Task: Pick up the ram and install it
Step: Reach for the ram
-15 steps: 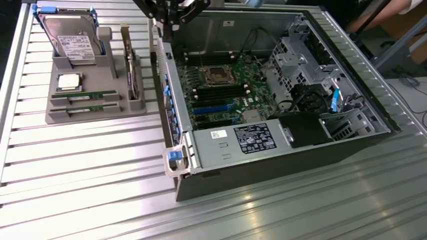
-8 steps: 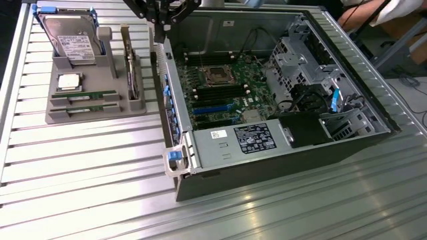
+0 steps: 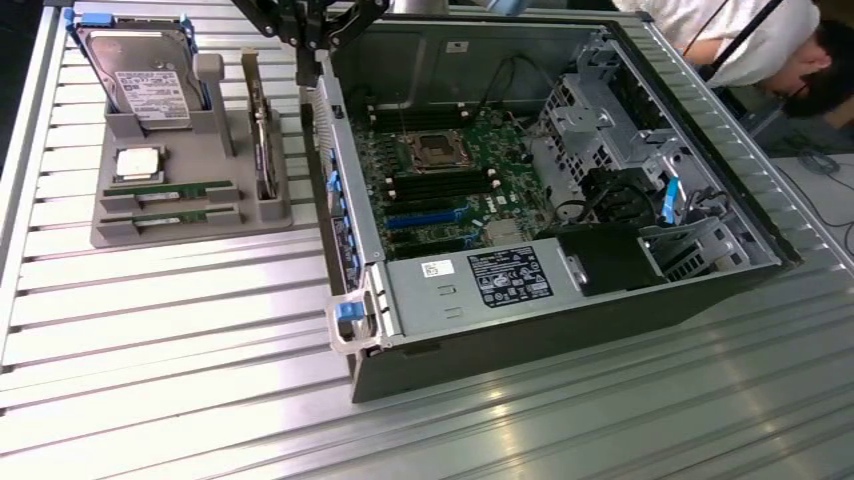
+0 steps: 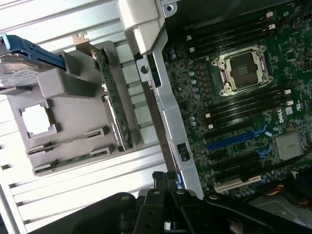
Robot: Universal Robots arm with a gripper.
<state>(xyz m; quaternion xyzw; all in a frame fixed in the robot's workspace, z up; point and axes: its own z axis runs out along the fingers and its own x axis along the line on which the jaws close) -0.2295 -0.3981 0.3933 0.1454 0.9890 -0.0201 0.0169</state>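
A: What lay in the scene, biggest first?

B: A ribbed metal counter [image 3: 160, 330] carried an open computer case [image 3: 441, 365] with its motherboard [image 3: 454, 180] exposed. Beside the case, toward the exterior view's left, sat a grey tray [image 3: 174, 235].

A: And the ram?

B: Two like sticks lay side by side in the tray's grooves, at the end away from the hard drive [image 3: 140, 75]. The ram [image 3: 167, 189] rested there untouched, just beside a square processor chip [image 3: 138, 163].

A: The pincer?

B: The pincer [image 3: 315, 60] hung over the case wall that faced the tray, between tray and motherboard. Its jaws were pressed together and held nothing.

A: Which step, then?

B: I judged it the approach to the pick, since nothing was lifted. A grasp would call for the jaws to part and line up across the stick's thin edge, clear of its twin.

A: Anything unclear?

B: The pincer's upper linkage was cut off at the frame's top. The sticks' labels could not be read. I could not tell whether the latches on the black memory slots [image 3: 434, 187] stood open.
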